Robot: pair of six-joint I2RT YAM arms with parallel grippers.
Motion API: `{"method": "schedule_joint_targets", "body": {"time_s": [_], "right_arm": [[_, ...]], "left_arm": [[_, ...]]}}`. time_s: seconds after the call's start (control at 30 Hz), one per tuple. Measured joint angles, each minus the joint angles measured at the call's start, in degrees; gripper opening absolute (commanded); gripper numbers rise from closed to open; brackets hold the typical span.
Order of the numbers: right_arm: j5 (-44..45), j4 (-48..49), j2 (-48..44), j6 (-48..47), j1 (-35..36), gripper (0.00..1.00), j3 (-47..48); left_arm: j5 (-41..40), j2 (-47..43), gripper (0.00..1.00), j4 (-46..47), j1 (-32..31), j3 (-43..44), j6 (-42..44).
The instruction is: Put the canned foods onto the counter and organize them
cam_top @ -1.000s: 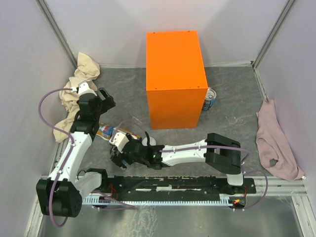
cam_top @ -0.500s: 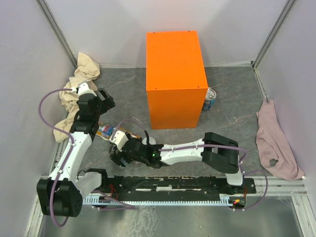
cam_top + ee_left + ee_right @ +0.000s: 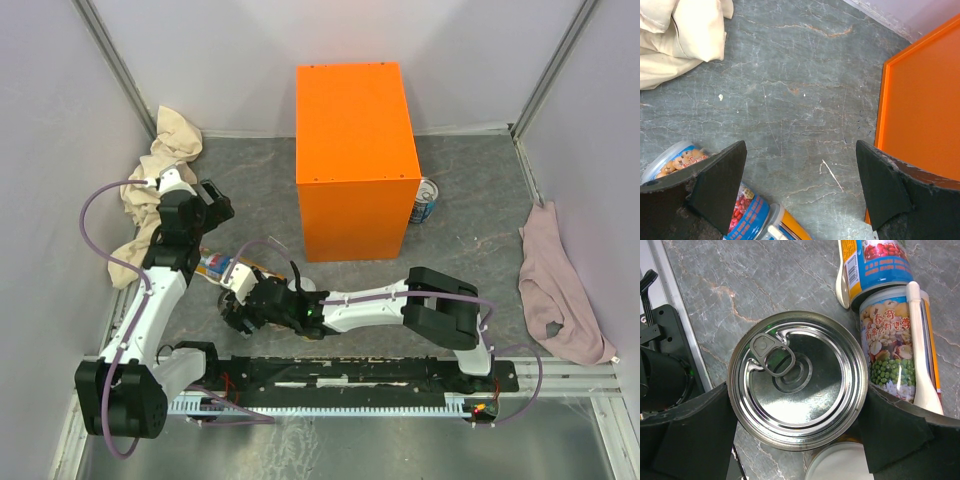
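The orange counter (image 3: 355,160) stands at the back middle; its edge shows in the left wrist view (image 3: 925,110). My right gripper (image 3: 243,305) reaches left and is shut on an upright silver-topped can (image 3: 797,377), one finger against each side. Lying beside it are a red-bean can with a blue label (image 3: 880,265), a peas can (image 3: 892,350) and a white lid (image 3: 840,465). My left gripper (image 3: 212,205) is open and empty above the floor (image 3: 800,185). Colourful cans (image 3: 742,215) lie under its left finger. One blue-labelled can (image 3: 424,200) stands right of the counter.
A beige cloth (image 3: 160,160) lies at the back left and shows in the left wrist view (image 3: 680,35). A pink cloth (image 3: 555,280) lies at the right wall. The black rail (image 3: 350,375) runs along the near edge. Walls enclose the floor on three sides.
My right arm has shifted a little to the left, its elbow moving with it, gripper staying over the cans. The left arm has barely moved.
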Motion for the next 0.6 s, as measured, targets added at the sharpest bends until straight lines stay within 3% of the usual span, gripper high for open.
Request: {"method": "schedule_joint_targets", "body": {"time_s": [0.1,0.27,0.5,0.6], "right_arm": [[-0.52,0.31,0.09,-0.24,-0.13,0.34,-0.02],[-0.72,1.31,0.09,-0.52,-0.13,0.27,-0.55],[-0.76,2.69,0.04,-0.76,-0.13,0.02,-1.31],[-1.16,2.93,-0.09,-1.03,-0.13,0.01,-1.55]], "left_arm": [[0.04,0.0,0.96,0.31,0.0,-0.28,0.0],[0.07,0.0,0.96,0.35,0.04,-0.66,0.0],[0.07,-0.04,0.96,0.48,0.28,-0.74,0.0],[0.04,-0.15,0.96,0.76,0.26,-0.98,0.0]]}}
